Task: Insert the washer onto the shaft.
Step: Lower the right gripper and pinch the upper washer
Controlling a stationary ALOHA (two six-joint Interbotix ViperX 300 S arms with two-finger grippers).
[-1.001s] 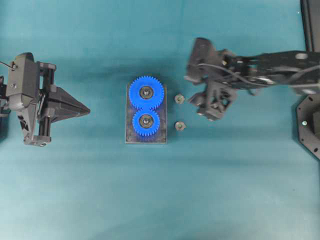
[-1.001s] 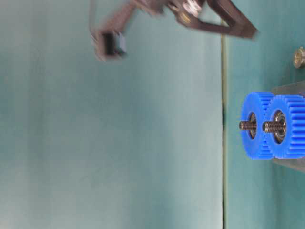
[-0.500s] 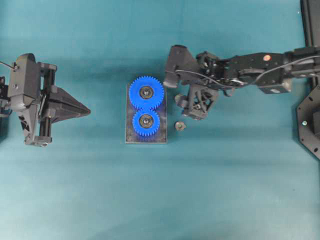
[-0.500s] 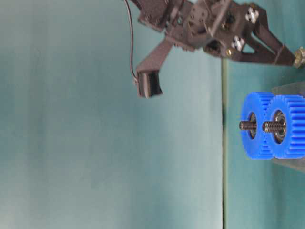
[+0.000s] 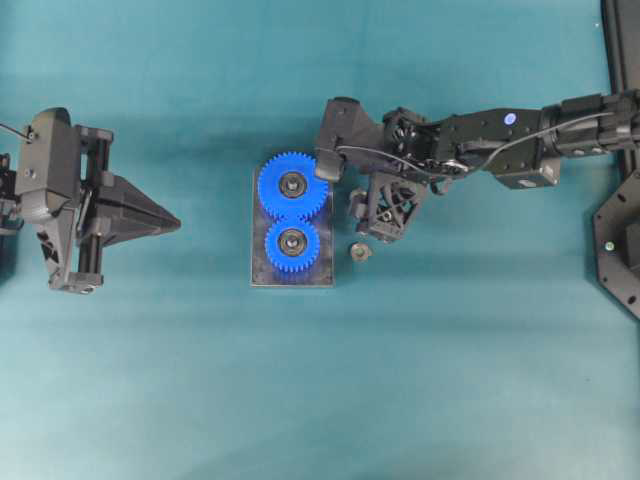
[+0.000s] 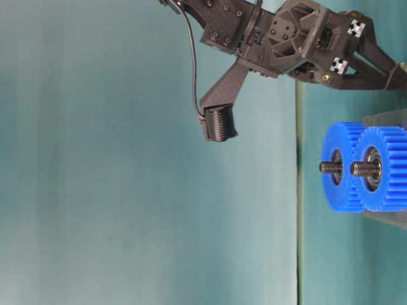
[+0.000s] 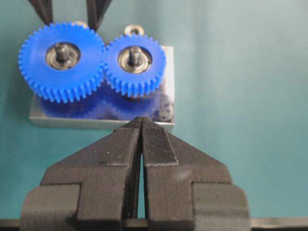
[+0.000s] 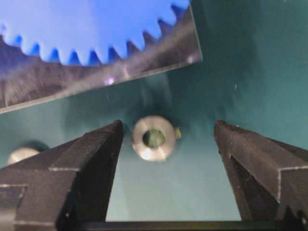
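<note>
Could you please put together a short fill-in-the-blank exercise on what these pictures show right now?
1. The washer lies between the fingers of the ____ gripper.
2. That gripper's jaws stand ____.
3. The left gripper is ____.
4. The two gears are coloured ____.

Missing words: right; open; shut; blue

Two blue toothed plastic gears (image 5: 292,214) sit meshed on a grey metal rectangular base plate (image 5: 258,270). A teal cloth-covered table (image 5: 450,380) lies beneath them.
</note>
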